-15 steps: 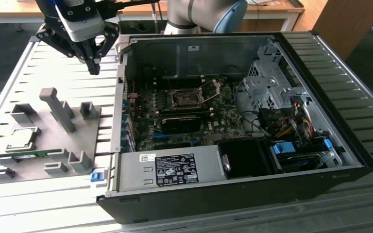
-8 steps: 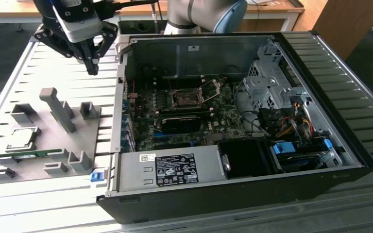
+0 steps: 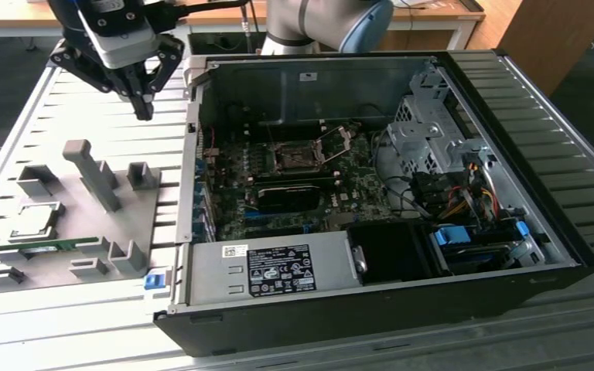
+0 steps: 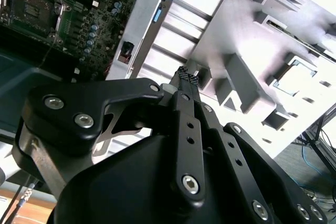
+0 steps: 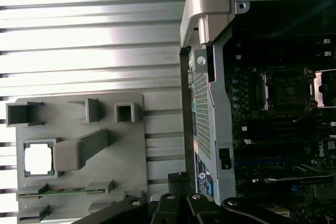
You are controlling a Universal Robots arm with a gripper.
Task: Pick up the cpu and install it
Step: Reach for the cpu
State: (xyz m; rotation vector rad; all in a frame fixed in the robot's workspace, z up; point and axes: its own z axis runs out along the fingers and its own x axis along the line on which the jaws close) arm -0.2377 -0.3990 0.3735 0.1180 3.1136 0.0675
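The gripper (image 3: 145, 108) has its 2 fingers drawn together with nothing between them; in the second wrist view their ribbed tips meet at a point (image 4: 186, 74). It hangs raised over the slatted metal table (image 3: 29, 328). In the first wrist view it (image 5: 178, 178) sits above the strip between the grey fixture plate (image 5: 126, 145) and the wall of the open computer case (image 5: 210, 103). It touches neither.

The cpu (image 3: 31, 220) lies flat in its square nest on the fixture plate, silver top up, well apart from the gripper. It also shows bright in both wrist views (image 5: 38, 158) (image 4: 294, 74). Just beside it the green memory stick (image 3: 37, 247) sits in its own slot.

Inside the case, on the motherboard (image 3: 276, 209), the CPU socket (image 3: 295, 157) appears bare, and its load plate (image 3: 339, 139) stands swung open. The power supply (image 3: 266, 270) fills the near corner of the case.

Judging by this, no step of the task is done. The cpu has not been picked up, and the socket looks open and ready but holds no chip. The pick, the carry across to the case and the seating in the socket are all left.
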